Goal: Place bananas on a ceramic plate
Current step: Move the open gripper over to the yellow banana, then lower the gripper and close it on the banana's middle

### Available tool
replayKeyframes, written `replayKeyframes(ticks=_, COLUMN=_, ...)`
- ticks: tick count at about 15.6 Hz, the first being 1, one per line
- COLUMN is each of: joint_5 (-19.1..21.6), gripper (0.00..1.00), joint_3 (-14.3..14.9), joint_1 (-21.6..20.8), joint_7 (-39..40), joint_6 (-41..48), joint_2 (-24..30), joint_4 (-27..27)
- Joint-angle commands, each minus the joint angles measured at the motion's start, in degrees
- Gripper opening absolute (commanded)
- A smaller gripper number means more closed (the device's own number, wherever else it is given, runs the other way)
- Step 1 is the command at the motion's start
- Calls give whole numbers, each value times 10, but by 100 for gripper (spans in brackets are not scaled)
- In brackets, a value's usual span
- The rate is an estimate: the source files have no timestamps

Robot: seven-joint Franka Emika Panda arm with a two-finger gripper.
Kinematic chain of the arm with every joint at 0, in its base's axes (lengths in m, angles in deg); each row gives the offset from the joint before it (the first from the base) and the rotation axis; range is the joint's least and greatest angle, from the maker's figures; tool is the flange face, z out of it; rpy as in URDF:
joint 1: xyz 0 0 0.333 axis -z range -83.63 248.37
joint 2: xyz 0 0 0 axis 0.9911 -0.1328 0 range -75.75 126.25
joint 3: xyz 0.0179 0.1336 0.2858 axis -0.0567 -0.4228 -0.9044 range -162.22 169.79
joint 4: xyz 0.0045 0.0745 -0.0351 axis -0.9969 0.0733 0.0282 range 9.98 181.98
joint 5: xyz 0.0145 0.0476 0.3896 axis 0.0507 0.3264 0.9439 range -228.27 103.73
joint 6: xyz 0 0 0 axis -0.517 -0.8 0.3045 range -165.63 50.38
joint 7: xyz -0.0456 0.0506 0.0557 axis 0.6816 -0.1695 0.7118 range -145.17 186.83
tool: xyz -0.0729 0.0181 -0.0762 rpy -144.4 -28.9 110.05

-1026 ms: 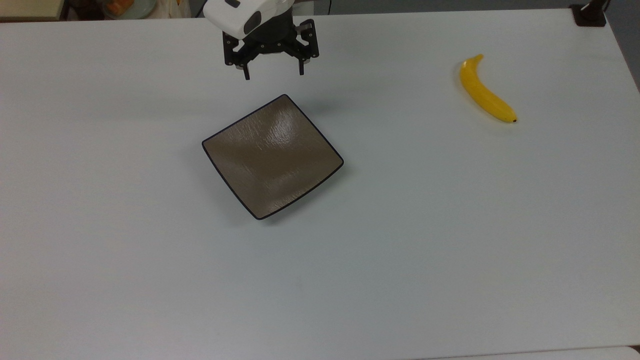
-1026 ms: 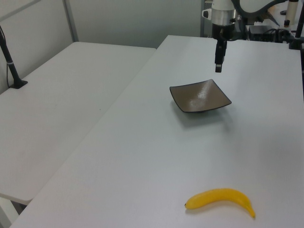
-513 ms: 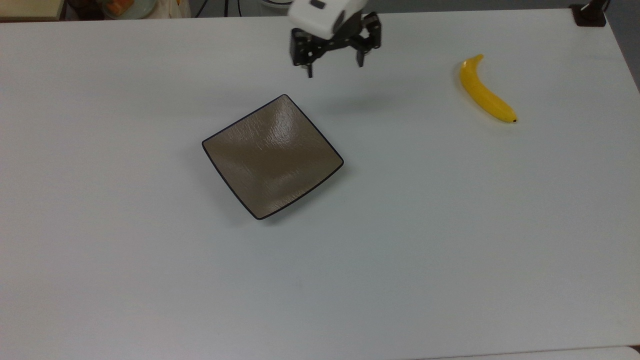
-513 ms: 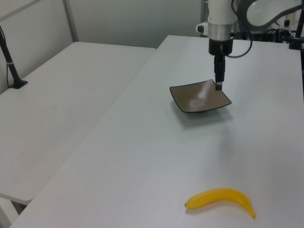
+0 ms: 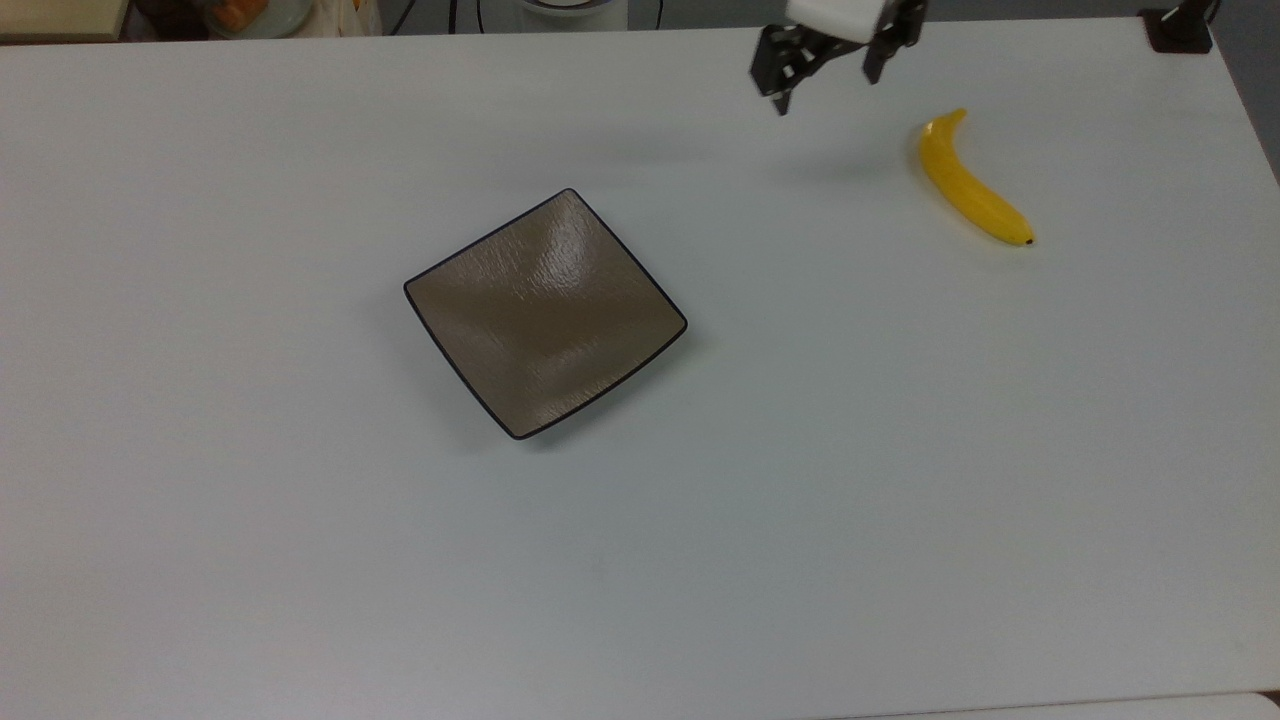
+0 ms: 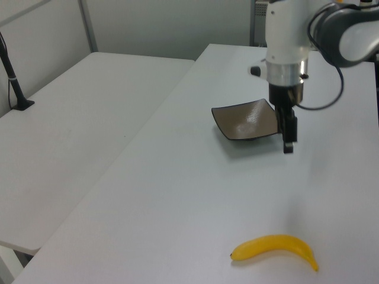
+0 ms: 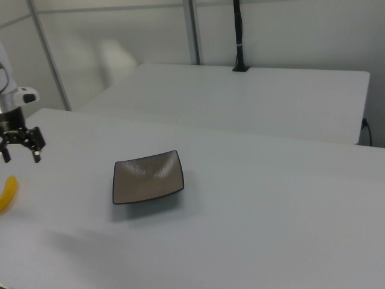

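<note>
Standing over the white desk [image 5: 300, 560], I count one banana [image 5: 972, 185], one plate [image 5: 545, 312] and one arm with its jaws [image 5: 828, 78] spread apart and holding nothing.

That banana lies flat on the desk near the top view's right edge, its dark tip toward the top view's lower right and its stem end toward the far edge. It is well apart from the plate, with bare desk between the two. In the left view the banana [image 6: 274, 248] sits close to the bottom of the picture, and in the right view just a yellow end of it [image 7: 6, 192] shows at the right view's left edge.

One square brown plate with a thin dark rim sits turned corner-on near the middle of the desk, nothing on it. In the left view the plate [image 6: 243, 121] is partly hidden by the arm.

Those jaws hang above the desk near its far edge in the top view, just to the top view's left of the banana's stem end, not touching it. In the right view they [image 7: 21, 153] hover above the yellow end.

Around the plate the desk is bare on all sides. A second white desk [image 6: 77, 130] stands alongside.
</note>
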Motion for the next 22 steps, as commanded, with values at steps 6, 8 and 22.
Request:
replayKeyframes(ticks=6, joint_5=7, gripper=100, joint_3=-34, joint_1=-86, joint_7=-132, joint_6=-119, joint_2=-99, joint_4=3)
replayKeyframes(ticks=8, joint_5=1, gripper=100, joint_3=-44, joint_1=-88, joint_7=-149, joint_6=-149, joint_2=-122, joint_4=3)
replayKeyframes(ticks=22, joint_5=-35, gripper=21, joint_3=-46, joint_1=-111, joint_7=-188, joint_6=-169, joint_2=-225, joint_4=-49)
